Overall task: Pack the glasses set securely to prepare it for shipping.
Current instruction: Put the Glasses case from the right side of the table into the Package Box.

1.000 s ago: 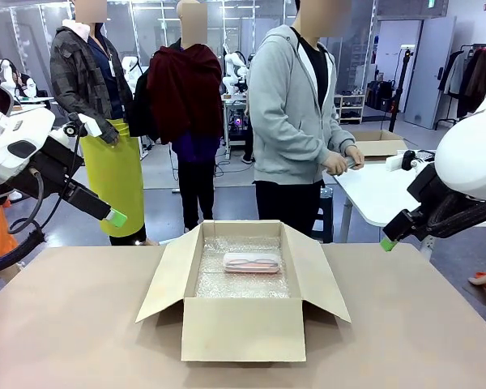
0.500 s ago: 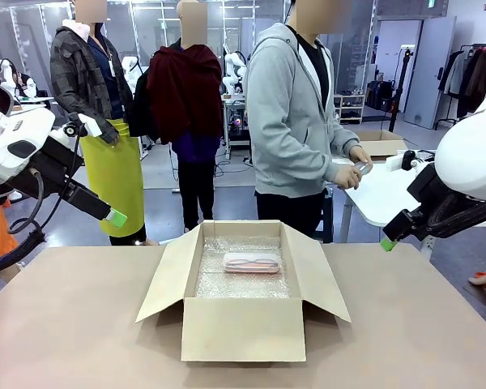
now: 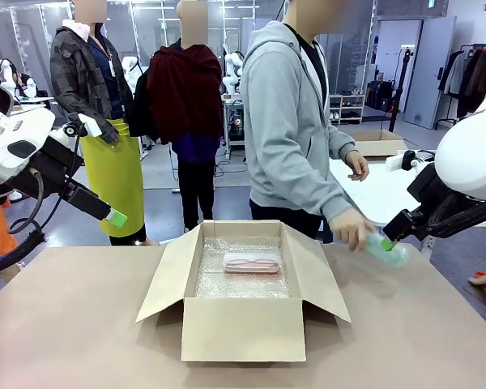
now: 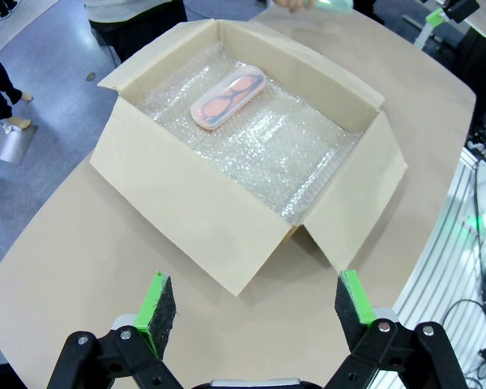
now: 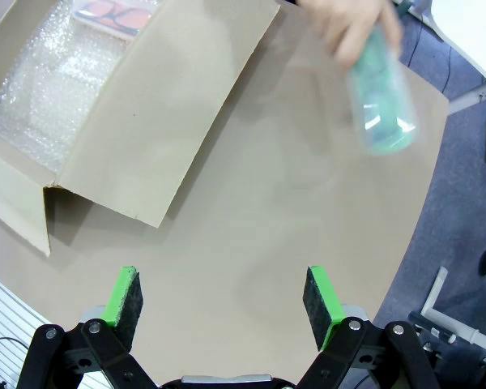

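From right wrist, blurred mint green oblong case [image 5: 378, 105] in person's hand [image 5: 344, 28]; left claw [image 4: 252, 279], right claw [image 5: 222, 275] gaping wide, empty.

Open cardboard box [image 3: 243, 328] lined with bubble wrap [image 3: 227, 285] sits on table [image 3: 73, 324].

The brown bench [image 3: 81, 324] is seen across the lower half of the frame. One open cardboard box [image 3: 243, 328] is set on it, in the middle, with its flaps spread out to both sides.
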`<action>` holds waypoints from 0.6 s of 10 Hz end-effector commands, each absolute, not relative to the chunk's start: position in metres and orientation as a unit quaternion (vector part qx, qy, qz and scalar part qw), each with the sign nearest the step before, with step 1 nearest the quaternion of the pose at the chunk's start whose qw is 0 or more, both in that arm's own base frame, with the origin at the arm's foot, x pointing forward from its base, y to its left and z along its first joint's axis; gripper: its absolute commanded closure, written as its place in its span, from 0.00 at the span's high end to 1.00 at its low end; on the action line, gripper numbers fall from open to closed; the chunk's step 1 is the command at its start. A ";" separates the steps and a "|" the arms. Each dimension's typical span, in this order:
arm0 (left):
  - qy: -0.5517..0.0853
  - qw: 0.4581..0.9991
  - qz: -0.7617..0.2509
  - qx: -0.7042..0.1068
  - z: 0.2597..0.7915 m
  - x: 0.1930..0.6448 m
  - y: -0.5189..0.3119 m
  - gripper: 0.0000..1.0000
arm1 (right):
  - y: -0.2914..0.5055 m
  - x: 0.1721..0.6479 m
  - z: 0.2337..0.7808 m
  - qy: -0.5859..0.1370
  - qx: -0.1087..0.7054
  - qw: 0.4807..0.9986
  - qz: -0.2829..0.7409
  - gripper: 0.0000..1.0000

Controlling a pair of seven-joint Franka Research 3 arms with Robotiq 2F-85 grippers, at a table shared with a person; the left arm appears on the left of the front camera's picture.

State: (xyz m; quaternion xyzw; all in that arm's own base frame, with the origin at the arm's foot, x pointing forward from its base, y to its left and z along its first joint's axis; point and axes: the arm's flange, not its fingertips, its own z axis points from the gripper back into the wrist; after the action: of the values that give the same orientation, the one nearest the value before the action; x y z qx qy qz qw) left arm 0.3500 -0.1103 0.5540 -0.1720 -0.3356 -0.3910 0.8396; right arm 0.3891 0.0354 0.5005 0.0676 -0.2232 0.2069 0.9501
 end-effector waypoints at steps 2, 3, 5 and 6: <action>-0.341 0.836 -0.391 -0.179 0.555 0.350 -0.110 1.00 | 0.036 0.391 0.502 -0.219 0.067 0.951 0.209 1.00; -0.341 0.836 -0.391 -0.179 0.555 0.350 -0.110 1.00 | 0.036 0.391 0.502 -0.219 0.067 0.951 0.209 1.00; -0.341 0.836 -0.391 -0.179 0.555 0.350 -0.110 1.00 | 0.036 0.391 0.502 -0.219 0.067 0.951 0.209 1.00; -0.341 0.836 -0.391 -0.179 0.555 0.350 -0.110 1.00 | 0.036 0.391 0.502 -0.219 0.067 0.951 0.209 1.00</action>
State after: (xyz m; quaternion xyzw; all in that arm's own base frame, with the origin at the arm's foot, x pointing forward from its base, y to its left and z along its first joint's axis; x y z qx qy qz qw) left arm 0.3500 -0.1103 0.5540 -0.1720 -0.3356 -0.3910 0.8396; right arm 0.3891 0.0354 0.5005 0.0676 -0.2232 0.2069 0.9501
